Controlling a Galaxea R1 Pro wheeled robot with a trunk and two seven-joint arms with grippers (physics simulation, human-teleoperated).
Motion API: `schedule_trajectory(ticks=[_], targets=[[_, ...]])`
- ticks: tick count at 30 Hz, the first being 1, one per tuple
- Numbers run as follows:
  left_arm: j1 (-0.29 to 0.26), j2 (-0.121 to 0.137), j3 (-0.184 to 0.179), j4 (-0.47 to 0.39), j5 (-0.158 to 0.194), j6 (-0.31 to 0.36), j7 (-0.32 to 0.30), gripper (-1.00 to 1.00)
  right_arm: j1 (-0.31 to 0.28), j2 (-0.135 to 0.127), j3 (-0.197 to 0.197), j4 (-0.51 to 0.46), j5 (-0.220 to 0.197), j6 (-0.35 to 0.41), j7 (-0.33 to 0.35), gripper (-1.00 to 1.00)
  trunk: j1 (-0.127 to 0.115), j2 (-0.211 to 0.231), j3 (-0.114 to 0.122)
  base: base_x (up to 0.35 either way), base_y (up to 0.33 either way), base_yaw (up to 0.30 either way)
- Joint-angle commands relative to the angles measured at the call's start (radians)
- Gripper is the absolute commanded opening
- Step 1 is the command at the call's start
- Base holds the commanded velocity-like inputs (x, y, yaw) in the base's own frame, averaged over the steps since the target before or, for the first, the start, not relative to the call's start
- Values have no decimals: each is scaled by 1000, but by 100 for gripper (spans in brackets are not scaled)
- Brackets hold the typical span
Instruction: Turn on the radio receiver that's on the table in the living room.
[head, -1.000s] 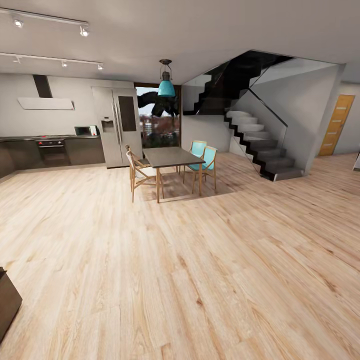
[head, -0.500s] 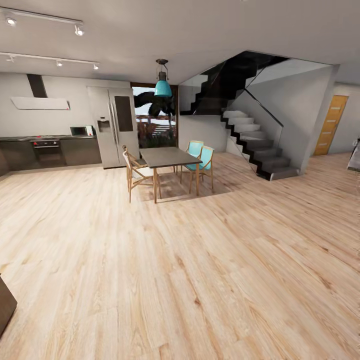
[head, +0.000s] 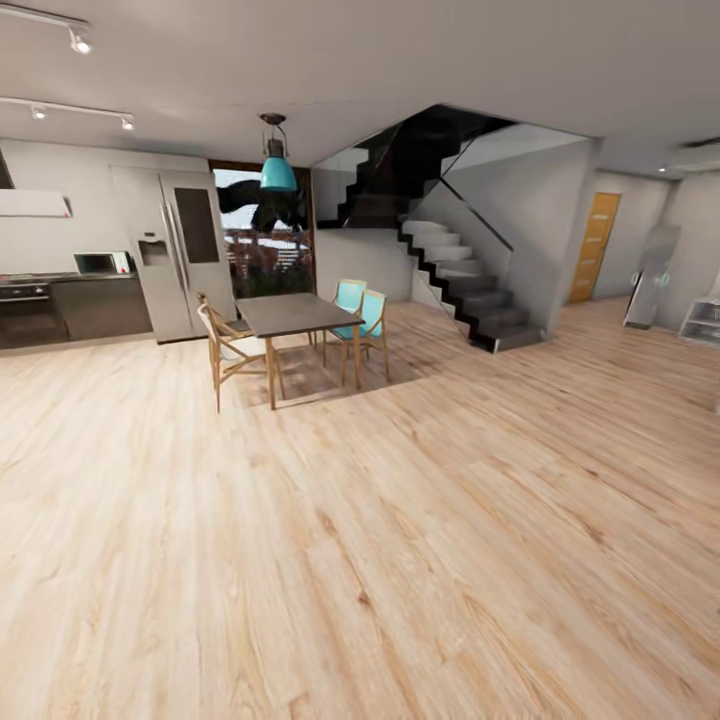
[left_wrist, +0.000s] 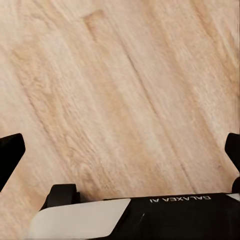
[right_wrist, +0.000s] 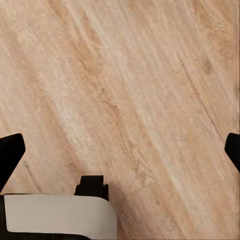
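Searching stage, plainly: rolling over the plank floor of the open room, radio receiver and low grey tabletop nowhere to be picked out from here. Ahead, a dark dining table, taller and ringed with wooden chairs and two turquoise chairs on its right side — judged the wrong one for this job. Above that dining table, a teal pendant lamp; behind it a window; off to its left a steel fridge and kitchen units; to its right a dark staircase, and further right an orange door.

Left pincer wide open over bare floorboards, dark fingertips at either edge, nothing held. Right pincer likewise spread and empty, fingertips framing only wood grain.

Next move, by the look of it: turning the base and head away from the dining table until sofa and coffee tabletop come up, then closing in to reach the radio's switch
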Motion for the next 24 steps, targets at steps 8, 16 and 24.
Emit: schedule_trajectory(ticks=[8, 16, 24], targets=[[-3, 3, 5, 12, -1, -16, 0, 100, -4, -27, 0, -19, 0, 0, 14, 100, 0, 0, -5, 0, 0, -264], [-4, 0, 3, 58, -7, -56, 2, 100, -4, -27, 11, -15, 7, 0, 13, 100, 0, 0, -5, 0, 0, -286], [-4, 1, 3, 59, -7, -56, 2, 100, -4, -25, 12, -11, 7, -6, 13, 100, 0, 0, -5, 0, 0, -290]])
